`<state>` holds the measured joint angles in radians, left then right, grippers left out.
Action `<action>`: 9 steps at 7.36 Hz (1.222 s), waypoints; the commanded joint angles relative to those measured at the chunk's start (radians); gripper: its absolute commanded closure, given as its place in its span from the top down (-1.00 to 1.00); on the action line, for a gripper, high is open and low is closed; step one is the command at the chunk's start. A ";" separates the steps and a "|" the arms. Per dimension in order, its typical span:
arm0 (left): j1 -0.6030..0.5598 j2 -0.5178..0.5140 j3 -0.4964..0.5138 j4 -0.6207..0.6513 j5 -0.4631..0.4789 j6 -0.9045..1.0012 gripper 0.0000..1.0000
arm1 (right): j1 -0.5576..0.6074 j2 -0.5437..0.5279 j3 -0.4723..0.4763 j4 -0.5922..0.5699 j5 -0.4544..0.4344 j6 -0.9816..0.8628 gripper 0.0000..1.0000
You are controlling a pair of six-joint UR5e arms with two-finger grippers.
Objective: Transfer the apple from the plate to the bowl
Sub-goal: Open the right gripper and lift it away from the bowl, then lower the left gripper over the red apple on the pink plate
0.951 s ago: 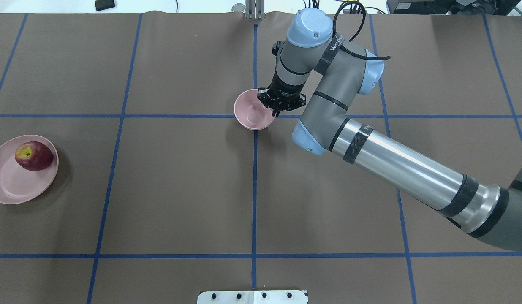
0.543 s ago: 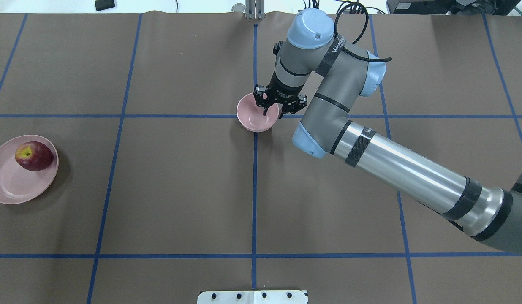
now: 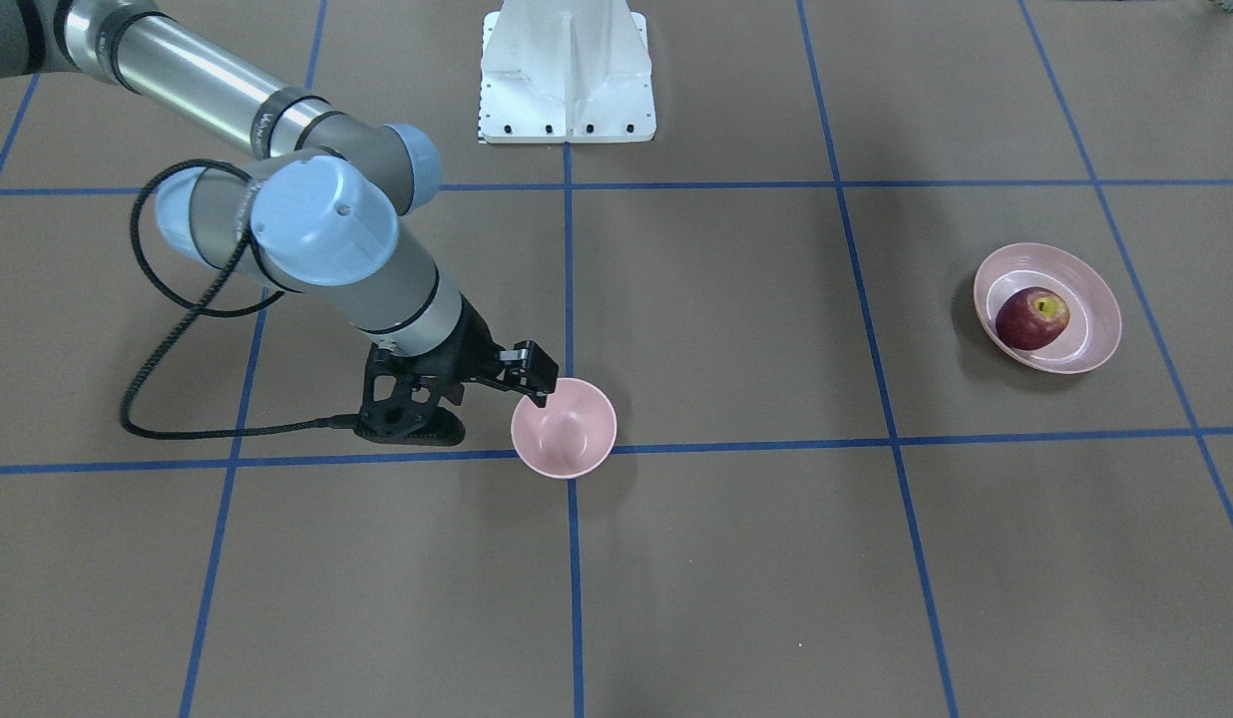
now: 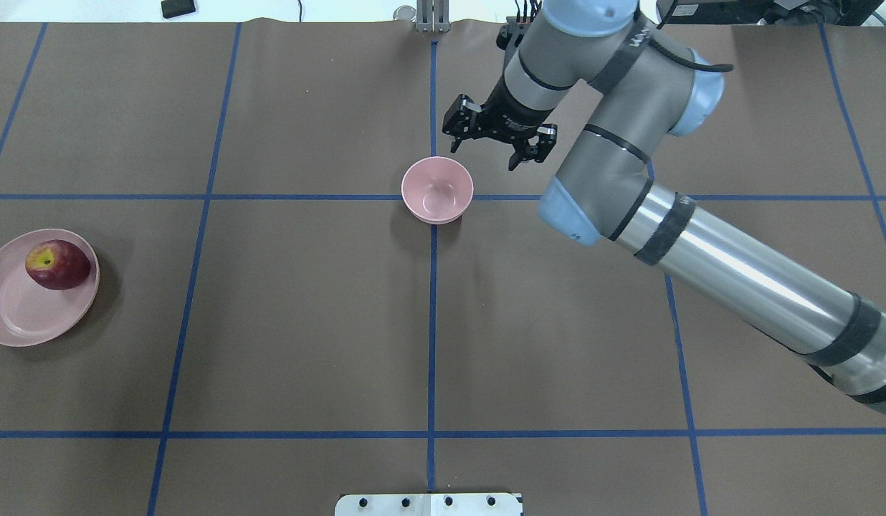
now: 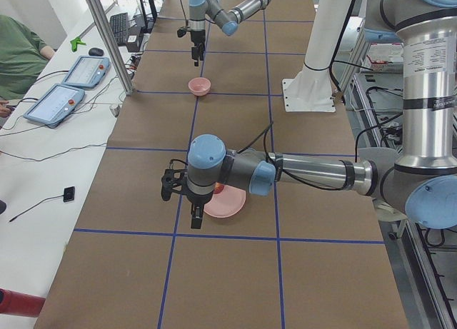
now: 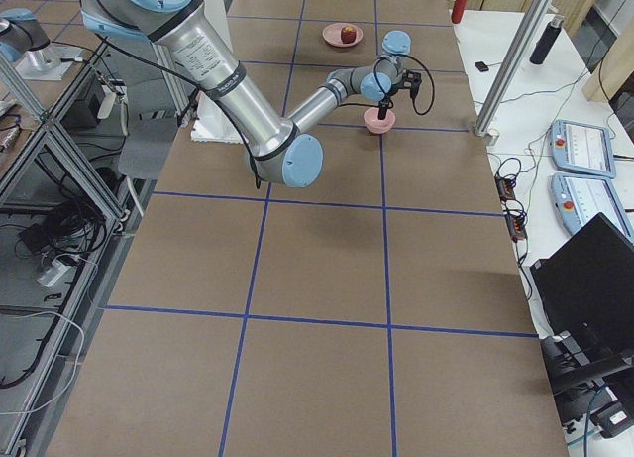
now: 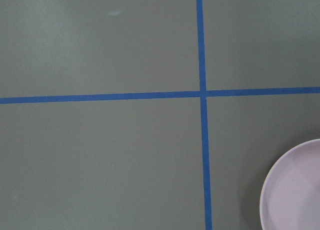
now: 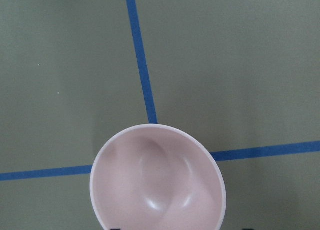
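The dark red apple lies on the pale pink plate at the table's left edge; both also show in the front view, apple on plate. The small pink bowl stands empty at the table's centre, also in the right wrist view. My right gripper is open and empty, raised just beyond the bowl and slightly to its right. My left gripper hovers beside the plate in the exterior left view only; I cannot tell if it is open. The left wrist view shows the plate's rim.
Brown table cover with blue tape grid lines. A white mounting plate sits at the robot's side of the table. The right arm stretches across the right half. A black cable loops beside its wrist.
My right gripper was at the bowl's right rim; it has opened, risen and moved away toward the far side. The bowl shifted slightly right and now stands free. Apple and plate unchanged.
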<state>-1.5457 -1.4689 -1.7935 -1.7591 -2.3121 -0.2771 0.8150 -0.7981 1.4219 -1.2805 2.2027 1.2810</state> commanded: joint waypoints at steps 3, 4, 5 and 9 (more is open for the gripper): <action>0.247 0.001 -0.047 -0.174 -0.007 -0.221 0.97 | 0.116 -0.151 0.091 -0.002 0.018 -0.181 1.00; 0.304 -0.007 -0.052 -0.180 -0.001 -0.279 0.97 | 0.127 -0.188 0.101 -0.002 0.025 -0.249 1.00; 0.349 -0.025 -0.050 -0.184 0.016 -0.316 0.96 | 0.139 -0.202 0.101 -0.003 0.026 -0.296 1.00; 0.518 -0.047 -0.026 -0.183 0.178 -0.405 0.96 | 0.145 -0.222 0.098 -0.002 0.028 -0.339 1.00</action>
<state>-1.0759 -1.5117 -1.8288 -1.9424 -2.1775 -0.6540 0.9599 -1.0185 1.5211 -1.2829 2.2308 0.9463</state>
